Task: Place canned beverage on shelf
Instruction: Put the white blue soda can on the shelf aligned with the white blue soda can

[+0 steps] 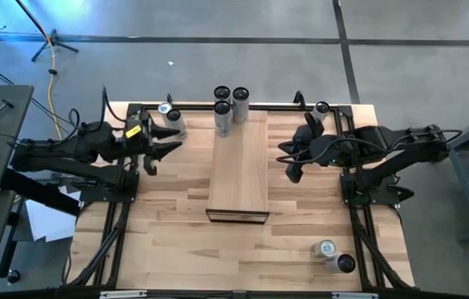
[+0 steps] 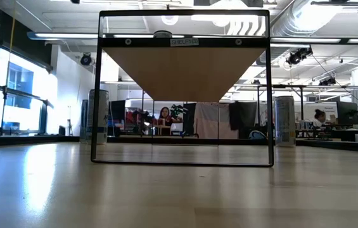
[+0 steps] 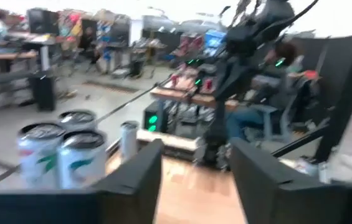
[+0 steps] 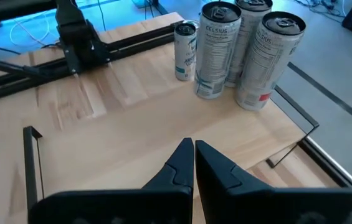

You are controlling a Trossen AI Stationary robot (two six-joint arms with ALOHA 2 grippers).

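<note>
Left tool (image 1: pixel 161 143) open nr silver can (image 1: pixel 173 121), white-grey label.

Your only crowd on the shelf (image 1: pixel 238 166) is the three tall cans (image 1: pixel 231 106) bunched at its far end; the rest of the board, down to the near edge, lies bare. A can (image 1: pixel 170 119) stands on the table near the far left corner, just beside the left gripper (image 1: pixel 164 141), and two more cans (image 1: pixel 334 256) sit close together near the front right corner. Between shelf and either arm you have open tabletop (image 1: pixel 176 216).
</note>
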